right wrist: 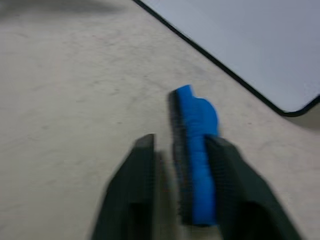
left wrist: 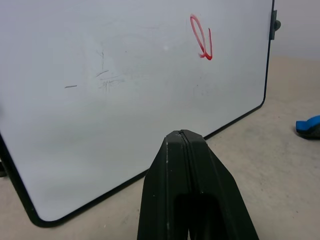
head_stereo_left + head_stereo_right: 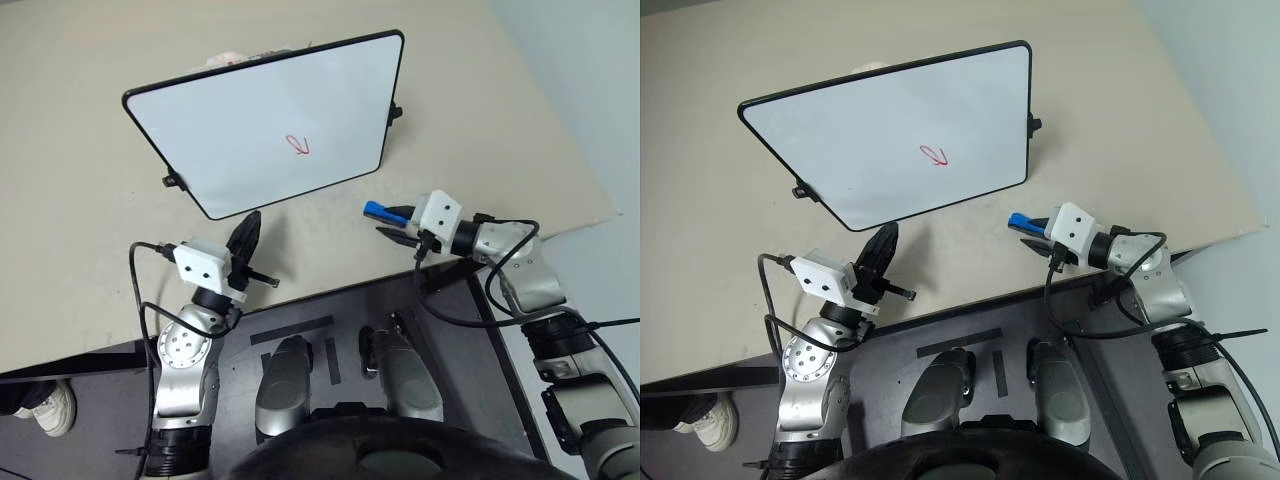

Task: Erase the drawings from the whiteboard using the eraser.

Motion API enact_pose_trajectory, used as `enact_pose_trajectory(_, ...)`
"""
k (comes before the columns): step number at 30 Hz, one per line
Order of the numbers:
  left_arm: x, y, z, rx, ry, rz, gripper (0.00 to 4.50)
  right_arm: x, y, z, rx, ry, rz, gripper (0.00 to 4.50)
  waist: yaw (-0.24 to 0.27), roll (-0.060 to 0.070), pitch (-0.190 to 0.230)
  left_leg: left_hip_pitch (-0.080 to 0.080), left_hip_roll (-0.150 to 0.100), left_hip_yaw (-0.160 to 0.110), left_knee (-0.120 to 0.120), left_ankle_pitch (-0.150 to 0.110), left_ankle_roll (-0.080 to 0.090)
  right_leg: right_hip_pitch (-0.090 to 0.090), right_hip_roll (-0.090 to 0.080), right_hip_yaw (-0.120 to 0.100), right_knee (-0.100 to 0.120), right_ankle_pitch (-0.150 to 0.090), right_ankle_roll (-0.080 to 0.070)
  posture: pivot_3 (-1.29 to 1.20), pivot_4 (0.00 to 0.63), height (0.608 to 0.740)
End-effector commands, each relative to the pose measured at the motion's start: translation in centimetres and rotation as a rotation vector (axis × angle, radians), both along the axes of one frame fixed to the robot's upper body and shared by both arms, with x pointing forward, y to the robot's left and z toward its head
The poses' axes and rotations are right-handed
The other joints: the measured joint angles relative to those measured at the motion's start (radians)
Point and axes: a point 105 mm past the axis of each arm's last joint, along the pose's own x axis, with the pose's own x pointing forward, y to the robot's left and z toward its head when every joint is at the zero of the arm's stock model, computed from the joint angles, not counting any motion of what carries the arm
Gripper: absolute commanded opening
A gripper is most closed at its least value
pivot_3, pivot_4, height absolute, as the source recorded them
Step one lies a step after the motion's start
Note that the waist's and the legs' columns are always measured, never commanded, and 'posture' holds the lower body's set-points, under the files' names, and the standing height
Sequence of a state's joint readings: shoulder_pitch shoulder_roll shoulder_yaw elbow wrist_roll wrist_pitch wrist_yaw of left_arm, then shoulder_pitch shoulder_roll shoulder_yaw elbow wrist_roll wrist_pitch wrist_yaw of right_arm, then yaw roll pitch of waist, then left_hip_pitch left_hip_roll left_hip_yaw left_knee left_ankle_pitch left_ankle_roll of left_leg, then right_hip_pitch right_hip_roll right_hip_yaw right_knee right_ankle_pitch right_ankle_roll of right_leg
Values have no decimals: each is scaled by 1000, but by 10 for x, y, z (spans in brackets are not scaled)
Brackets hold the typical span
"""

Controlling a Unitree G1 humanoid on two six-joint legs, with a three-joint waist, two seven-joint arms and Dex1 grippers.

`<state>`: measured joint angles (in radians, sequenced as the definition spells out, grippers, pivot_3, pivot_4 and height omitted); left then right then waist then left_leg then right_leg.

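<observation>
Pickup step: right gripper [image 1: 177,150] closing around the blue eraser [image 1: 197,150], not yet clenched; left gripper [image 2: 184,137] clenched empty. Next: secure grip, carry to the red scribble [image 3: 298,146] on the whiteboard [image 3: 200,120].

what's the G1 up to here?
It's set to wipe the whiteboard. The right tool has the blue eraser between its fingers, low over the table near the board's lower right corner; the grip isn't clearly tight. The left tool is shut with nothing in it, pointing at the board. The red scribble is untouched.
</observation>
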<state>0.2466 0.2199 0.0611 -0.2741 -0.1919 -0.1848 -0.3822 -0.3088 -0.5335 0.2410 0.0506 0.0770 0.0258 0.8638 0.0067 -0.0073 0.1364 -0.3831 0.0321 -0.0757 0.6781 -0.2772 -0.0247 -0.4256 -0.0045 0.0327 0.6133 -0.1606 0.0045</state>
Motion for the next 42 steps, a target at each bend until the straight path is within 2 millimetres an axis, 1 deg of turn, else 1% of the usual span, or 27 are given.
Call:
enact_pose_trajectory(1, 2, -2, 7, 3, -38, -8, 0, 5, -3, 5, 0, -38, -21, 300, 0, 0, 0, 0, 0, 0, 0, 0, 0, 0, 0, 0, 0, 0, 0, 0, 150, 740)
enact_pose_trajectory(2, 2, -2, 7, 3, -39, -9, 0, 5, -3, 5, 2, -44, -20, 22, 0, 0, 0, 0, 0, 0, 0, 0, 0, 0, 0, 0, 0, 0, 0, 0, 150, 740)
enact_pose_trajectory(4, 3, -1, 7, 4, -40, -11, 0, 5, -1, 8, 4, -61, -13, 9, 0, 0, 0, 0, 0, 0, 0, 0, 0, 0, 0, 0, 0, 0, 0, 0, 150, 740)
enact_pose_trajectory(6, 4, 0, 7, 5, -41, -12, 0, 3, 4, 17, 18, -95, 12, 9, -1, 0, 0, 0, 0, 0, 0, 0, 0, 0, 0, 0, 0, 1, -1, 0, 150, 740)
enact_pose_trajectory(8, 4, 1, 6, 5, -40, -13, 0, 1, 14, 32, 57, -141, 53, 9, -1, 0, 0, 0, 0, 0, 0, 0, 0, 0, 0, 0, 0, 1, -1, 0, 150, 740)
enact_pose_trajectory(9, 4, 1, 5, 7, -38, -15, 0, -1, 22, 43, 83, -181, 87, 9, -1, 0, 0, 0, 0, 0, 0, 0, 0, 0, 0, 0, 0, 0, -1, 0, 150, 740)
enact_pose_trajectory(12, 4, 1, 3, 10, -33, -24, 0, -4, 45, 73, 93, -357, 188, 9, -10, 2, 1, -1, 0, 0, 0, 0, 0, -2, 0, 0, 1, 1, -1, 0, 150, 740)
enact_pose_trajectory(13, 5, 0, 3, 9, -31, -28, 0, -3, 52, 81, 73, -446, 220, 9, -11, 2, 1, -1, 0, 0, 0, 0, 0, -2, 0, 0, 1, 1, -2, 0, 150, 740)
enact_pose_trajectory(16, 6, -1, 2, 8, -29, -39, 0, 2, 70, 98, 13, -664, 294, 9, -11, 2, 1, 0, 0, -1, 0, 0, 0, -3, 0, 0, 1, 2, -2, 0, 150, 740)
enact_pose_trajectory(19, 8, -2, 3, 5, -35, -45, 0, 12, 80, 96, -73, -818, 353, 9, -4, 2, 1, -1, 1, -2, -1, 0, 0, -4, 0, 0, 2, 2, -2, 0, 150, 740)
enact_pose_trajectory(25, 7, -3, 4, 3, -45, -41, 0, 30, 91, 98, -125, -1017, 390, 9, 0, 2, 1, -5, 0, -1, 0, -1, 0, -8, -2, -1, 2, 3, -3, 0, 150, 740)
enact_pose_trajectory(27, 7, -3, 4, 2, -48, -36, 0, 38, 93, 94, -189, -1080, 391, 9, 0, 2, 1, -6, 0, -1, -1, -1, 0, -10, -2, -1, 2, 4, -3, 0, 150, 740)
enact_pose_trajectory(31, 6, -2, 5, 1, -52, -28, 0, 51, 97, 82, -252, -1121, 391, 9, -2, 3, 1, -6, 1, -1, -1, -2, -1, -12, -2, -1, 5, 5, -4, 0, 150, 740)
enact_pose_trajectory(37, 6, 0, 4, 2, -56, -19, 0, 54, 100, 60, -294, -1109, 425, 9, -3, 3, 1, -6, 1, -1, 0, -1, 0, -12, -2, -1, 7, 7, -6, 0, 150, 740)
enact_pose_trajectory(40, 6, 1, 3, 1, -56, -17, 0, 56, 101, 58, -303, -1125, 421, 9, -3, 3, 1, -6, 1, -1, 0, -1, 0, -13, -2, -1, 6, 8, -7, 0, 150, 740)
enact_pose_trajectory(42, 6, 1, 2, 1, -55, -18, 0, 59, 102, 65, -295, -1162, 398, 9, -4, 3, 2, -6, 1, -1, 0, -1, 0, -13, -2, -1, 6, 8, -7, 0, 150, 740)
